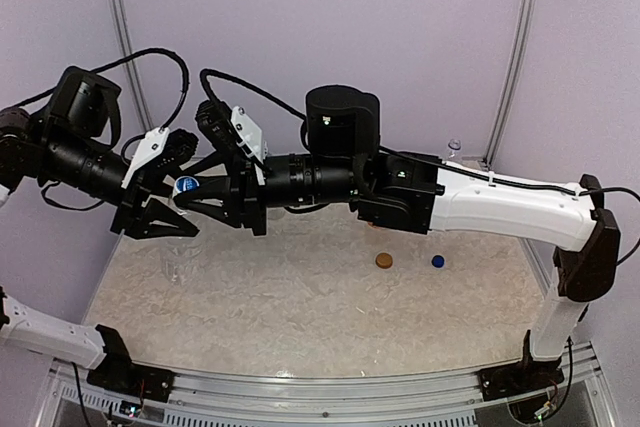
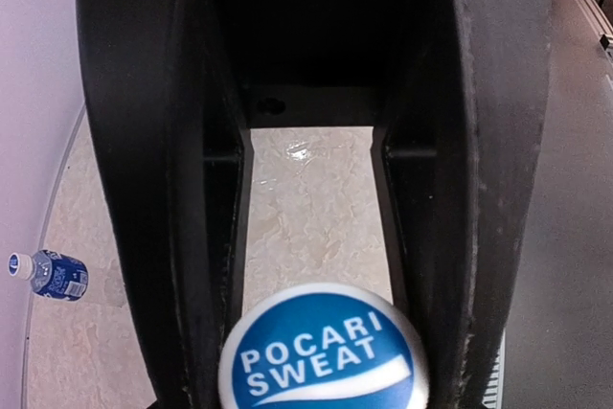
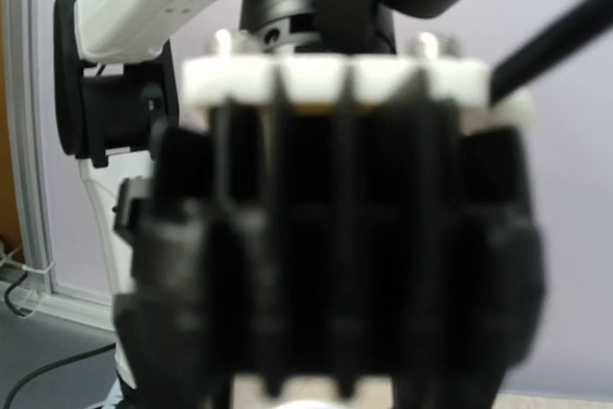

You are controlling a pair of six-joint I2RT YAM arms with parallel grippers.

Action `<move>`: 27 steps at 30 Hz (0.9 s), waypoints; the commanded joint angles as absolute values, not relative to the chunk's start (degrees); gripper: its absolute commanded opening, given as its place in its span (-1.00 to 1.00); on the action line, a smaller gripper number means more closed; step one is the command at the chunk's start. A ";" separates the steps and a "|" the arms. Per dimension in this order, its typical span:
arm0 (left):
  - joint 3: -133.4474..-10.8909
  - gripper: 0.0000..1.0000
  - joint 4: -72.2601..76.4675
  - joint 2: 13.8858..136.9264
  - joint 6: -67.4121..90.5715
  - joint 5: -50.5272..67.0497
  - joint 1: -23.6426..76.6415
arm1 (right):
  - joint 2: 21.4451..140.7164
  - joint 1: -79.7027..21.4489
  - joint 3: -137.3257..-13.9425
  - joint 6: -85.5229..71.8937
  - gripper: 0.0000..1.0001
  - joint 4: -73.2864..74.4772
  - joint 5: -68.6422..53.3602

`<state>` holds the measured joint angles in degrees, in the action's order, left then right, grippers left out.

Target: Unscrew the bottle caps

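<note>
The black fingers (image 2: 192,265) of the left gripper (image 2: 321,318) look clenched on a clear bottle, below its round blue-and-white plastic cap (image 2: 324,356) printed POCARI SWEAT. Both of the bottle's sides meet the inner faces of the fingers. Just where on the bottle the hold sits is hidden.

The chief risk, as I judge it, is a shallow hold. A smooth bottle pinched low between the fingers could slip out under a twist. If a bottle hangs under it unseen, the last thread letting go could drop it onto the pale speckled table (image 1: 300,307).

The right gripper (image 1: 205,202) has its fingers around that cap, nose to nose with the left one. Its own view is too blurred to tell whether it is closed or released. With so little room, a turn of either wrist could knock the two together.

Well right of the held bottle, a loose orange-brown round cap (image 1: 384,260) and a small loose blue cap (image 1: 438,260) lie on the table, near each other but apart. In the left wrist view, a small clear bottle with a blue label (image 2: 56,275) lies on its side on the table, to the left of the held bottle and capped.
</note>
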<state>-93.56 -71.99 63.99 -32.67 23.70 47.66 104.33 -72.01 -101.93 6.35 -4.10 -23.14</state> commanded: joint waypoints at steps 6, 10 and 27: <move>-92.35 -0.28 -70.10 62.93 -32.75 25.14 48.08 | 107.22 -72.42 -105.26 6.54 -1.00 2.05 -20.62; -91.73 0.66 -68.34 62.70 -30.78 24.08 47.99 | 106.40 -72.49 -104.83 5.22 -1.00 1.96 -19.12; -69.30 0.98 -42.36 49.63 -20.74 25.14 40.00 | 94.69 -72.03 -92.31 -10.93 -1.00 -19.52 -9.98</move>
<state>-70.50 -51.53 51.72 -22.90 24.03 40.40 97.56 -72.20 -94.67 -5.67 -10.96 -10.33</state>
